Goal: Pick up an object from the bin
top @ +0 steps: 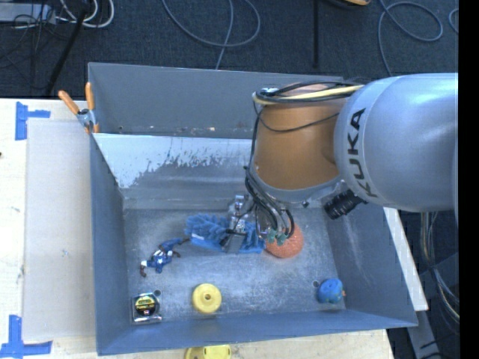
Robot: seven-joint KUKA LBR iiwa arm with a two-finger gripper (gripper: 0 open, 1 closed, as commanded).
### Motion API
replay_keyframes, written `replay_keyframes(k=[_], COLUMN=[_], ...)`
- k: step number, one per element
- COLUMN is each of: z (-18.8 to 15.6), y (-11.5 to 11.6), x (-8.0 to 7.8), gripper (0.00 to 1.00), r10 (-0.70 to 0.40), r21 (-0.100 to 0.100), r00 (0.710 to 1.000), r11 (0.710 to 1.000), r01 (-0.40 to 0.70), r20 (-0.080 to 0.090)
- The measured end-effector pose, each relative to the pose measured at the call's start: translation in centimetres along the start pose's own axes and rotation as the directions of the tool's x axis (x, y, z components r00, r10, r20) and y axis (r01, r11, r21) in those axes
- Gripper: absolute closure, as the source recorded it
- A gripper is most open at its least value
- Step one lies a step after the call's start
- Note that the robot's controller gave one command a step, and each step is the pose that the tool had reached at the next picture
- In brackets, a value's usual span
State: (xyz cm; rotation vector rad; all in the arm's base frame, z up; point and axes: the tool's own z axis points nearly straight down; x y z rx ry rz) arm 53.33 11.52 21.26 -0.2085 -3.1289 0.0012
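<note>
We see a grey metal bin (150, 167) with a few loose things spread over its floor. Near the middle lies a blue crumpled thing (203, 229), ragged in outline. The gripper (245, 238) is low at this thing's right end, touching or just above it. We cannot tell whether the fingers are wide or narrow, nor whether anything sits between them, because cables and dark parts of the wrist crowd that spot.

Just to the right of the gripper, partly behind it, rests an orange-red ball (287, 245). Left of the crumpled thing, a little apart, lies a small blue toy (159, 257) with dark bits on it. Toward the near wall we find a yellow round thing (206, 298), and left of it, by the near left corner, a black and yellow tape measure (146, 306). Well apart from these, near the right wall, sits a small blue ball (328, 291) with an orange mark.

The arm (404, 137) reaches in from the right, its orange cover (296, 144) hanging above the gripper and hiding part of the far wall.
</note>
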Motion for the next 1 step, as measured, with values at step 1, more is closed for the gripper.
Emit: replay_keyframes(k=[1], z=[-6.18], y=[0.34], x=[-1.09], gripper=[1.00], r10=[-0.003], r21=[-0.001], r00=[1.000], r11=[1.000], r01=[0.003], r20=[0.004])
